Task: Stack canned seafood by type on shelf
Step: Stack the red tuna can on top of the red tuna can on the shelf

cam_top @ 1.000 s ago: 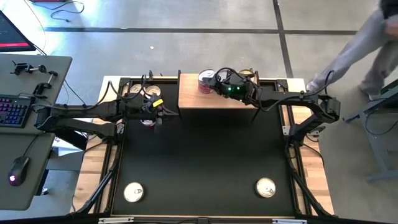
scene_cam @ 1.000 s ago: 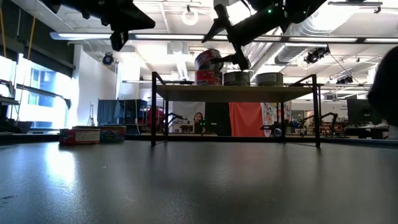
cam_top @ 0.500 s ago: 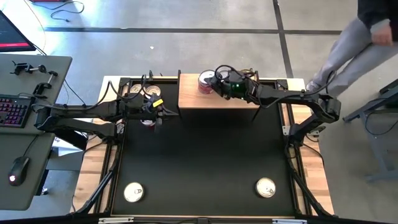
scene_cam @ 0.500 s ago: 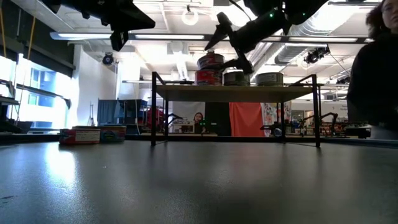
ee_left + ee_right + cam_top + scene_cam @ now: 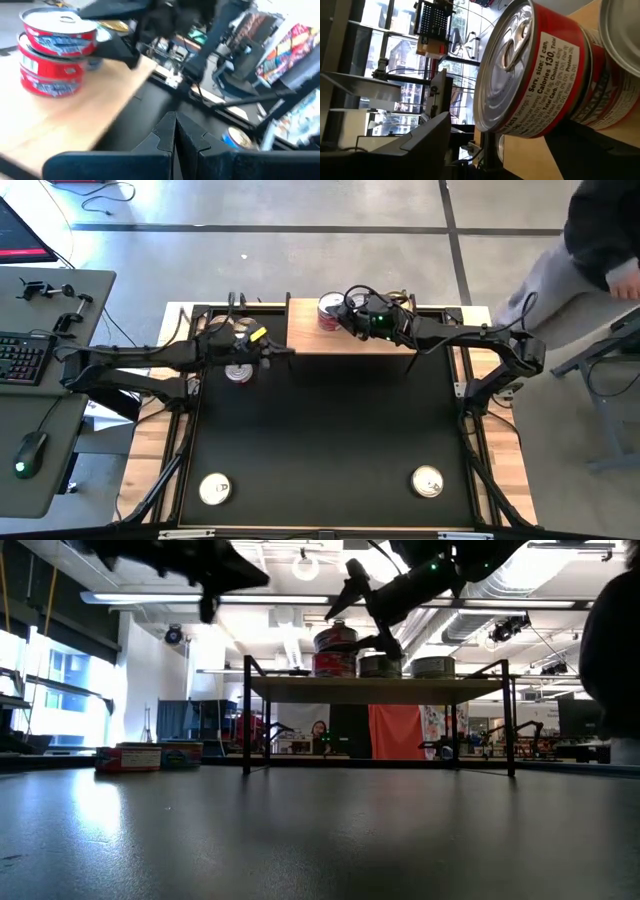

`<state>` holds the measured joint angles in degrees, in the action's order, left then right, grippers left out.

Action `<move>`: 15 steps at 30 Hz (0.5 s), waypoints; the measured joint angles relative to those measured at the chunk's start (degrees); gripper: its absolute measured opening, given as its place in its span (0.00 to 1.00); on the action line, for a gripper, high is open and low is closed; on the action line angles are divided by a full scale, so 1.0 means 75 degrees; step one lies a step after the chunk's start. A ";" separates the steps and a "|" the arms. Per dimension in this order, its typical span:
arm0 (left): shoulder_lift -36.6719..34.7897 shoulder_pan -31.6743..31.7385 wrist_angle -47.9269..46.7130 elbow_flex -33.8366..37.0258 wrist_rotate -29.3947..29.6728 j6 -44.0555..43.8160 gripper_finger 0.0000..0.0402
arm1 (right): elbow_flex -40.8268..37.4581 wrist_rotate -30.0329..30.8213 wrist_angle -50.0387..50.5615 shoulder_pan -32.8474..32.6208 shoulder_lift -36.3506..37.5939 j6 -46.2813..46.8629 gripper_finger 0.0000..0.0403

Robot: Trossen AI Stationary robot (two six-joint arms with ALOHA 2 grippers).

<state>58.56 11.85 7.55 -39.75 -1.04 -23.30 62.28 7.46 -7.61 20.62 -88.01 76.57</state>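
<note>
Red tins doubled up on the shelf, right gripper spread around the top one

The right gripper [image 5: 345, 317] stands wide open about the upper red tin [image 5: 330, 306], which sits squarely on its match at the shelf's [image 5: 310, 340] 11 o'clock corner, like on like. The left gripper [image 5: 283, 352], closed and empty, hovers off the shelf's 9 o'clock edge; two gold-lidded tins [image 5: 427, 481] wait on the counter [image 5: 320, 430] toward 6 o'clock.

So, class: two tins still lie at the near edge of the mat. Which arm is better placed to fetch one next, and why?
Probably the left. Its gripper is shut, empty and over the mat, while the right gripper has open jaws around the red tin stack on the shelf. The near-left tin is upright.
</note>
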 joint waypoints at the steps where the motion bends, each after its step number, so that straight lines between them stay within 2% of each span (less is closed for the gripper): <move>1: 0.0257 0.0130 0.0275 0.0000 -0.0098 -0.0075 0.00 | 0.0000 -0.0001 -0.0003 -0.0003 0.0000 -0.0003 0.75; 5: 0.1248 0.0462 0.1766 0.0006 -0.0323 -0.0391 0.00 | 0.0000 -0.0013 -0.0016 -0.0003 0.0000 -0.0007 0.75; 9: 0.2254 0.0719 0.3487 -0.0011 -0.0047 -0.0460 0.00 | 0.0000 -0.0010 -0.0013 -0.0003 0.0000 -0.0007 0.75; 15: 0.3642 0.1086 0.3711 -0.0971 -0.0134 -0.0418 0.00 | -0.0003 -0.0005 -0.0011 -0.0003 0.0000 0.0002 0.75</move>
<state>85.88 19.99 35.39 -47.03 -2.05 -26.44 62.26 7.42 -7.69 20.60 -88.01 76.58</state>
